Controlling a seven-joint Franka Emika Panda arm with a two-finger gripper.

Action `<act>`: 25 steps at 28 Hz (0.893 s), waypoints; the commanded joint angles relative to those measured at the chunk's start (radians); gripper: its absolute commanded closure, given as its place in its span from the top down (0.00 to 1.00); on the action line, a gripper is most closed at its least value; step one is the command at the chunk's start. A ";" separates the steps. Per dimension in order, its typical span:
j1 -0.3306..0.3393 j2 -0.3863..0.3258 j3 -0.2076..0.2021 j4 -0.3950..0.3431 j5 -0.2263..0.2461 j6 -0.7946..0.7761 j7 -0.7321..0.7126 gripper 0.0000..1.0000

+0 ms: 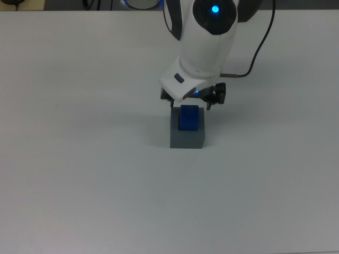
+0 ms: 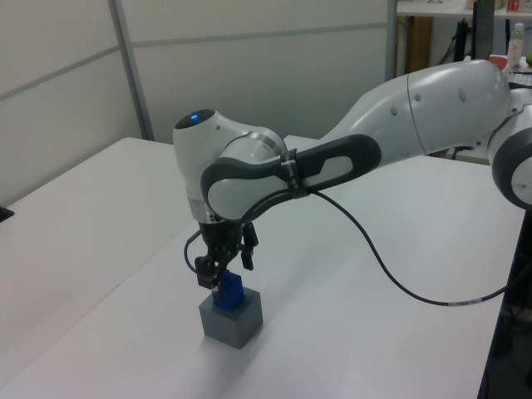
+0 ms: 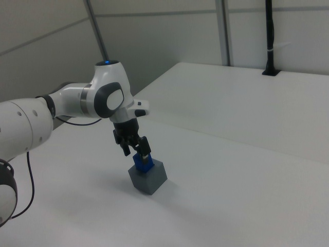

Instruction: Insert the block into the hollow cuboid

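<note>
The small blue block (image 1: 189, 117) stands upright in the recess of the grey hollow cuboid (image 1: 186, 138), its upper half poking above the rim. In the left view the block (image 2: 231, 290) and the cuboid (image 2: 232, 319) show the same. My gripper (image 1: 190, 102) hangs just above the block, open, its fingers spread to either side and apart from the block. From the right view the gripper (image 3: 135, 147) sits just over the block (image 3: 144, 163) in the cuboid (image 3: 149, 178).
A black cable (image 1: 259, 48) loops from the wrist toward the top view's right. The white table (image 1: 79, 174) stretches around the cuboid on all sides. Wall panels (image 2: 75, 75) stand behind the table in the left view.
</note>
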 commanded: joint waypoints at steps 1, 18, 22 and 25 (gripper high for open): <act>-0.003 -0.092 -0.011 -0.020 -0.015 -0.097 0.000 1.00; -0.051 -0.429 -0.141 -0.170 -0.012 -0.245 -0.238 1.00; -0.052 -0.452 -0.169 -0.170 -0.012 -0.252 -0.245 1.00; -0.057 -0.455 -0.172 -0.169 -0.012 -0.261 -0.247 1.00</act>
